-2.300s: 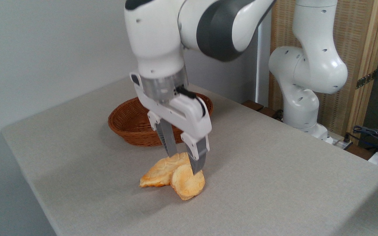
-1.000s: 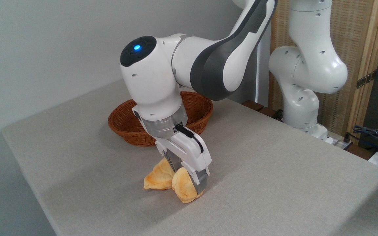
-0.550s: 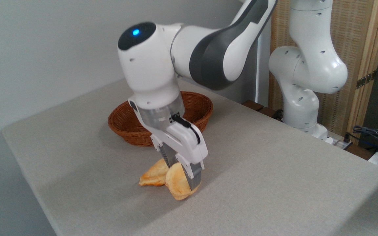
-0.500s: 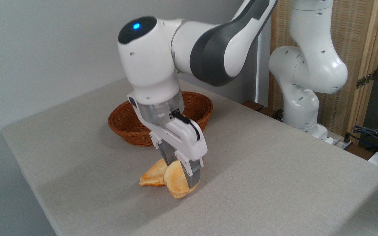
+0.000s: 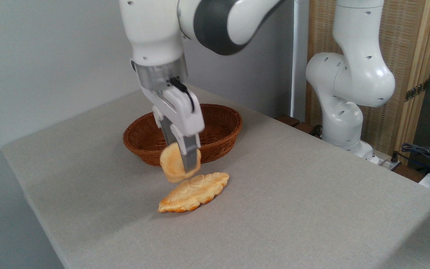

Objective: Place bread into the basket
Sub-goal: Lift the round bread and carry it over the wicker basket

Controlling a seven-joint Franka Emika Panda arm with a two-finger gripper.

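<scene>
The gripper (image 5: 181, 161) hangs above the table (image 5: 293, 194) with its two grey fingers (image 5: 190, 157) pointing down and pinched narrowly on the bread (image 5: 173, 163), a small round golden bun held on edge between them, clear of the tabletop. The near finger crosses the bun's right part, and the far finger is mostly hidden behind it (so only the near one can be seen pressing on the crust). The bun is a little blurred. It hangs in front of the near wall of the basket (image 5: 220, 139), outside its rim and lower than the rim in the picture. The basket is a brown woven oval that stands on the far part of the table, just behind the gripper. Directly below and slightly right of the held bun lies a longer leaf-shaped bread (image 5: 194, 191) with a ridged top, flat on the grey cloth, apart from the bun and from the fingers. The white arm (image 5: 155, 33) rises from the gripper out of the top of the frame, and its base (image 5: 343, 123) stands at the far right edge of the table.
</scene>
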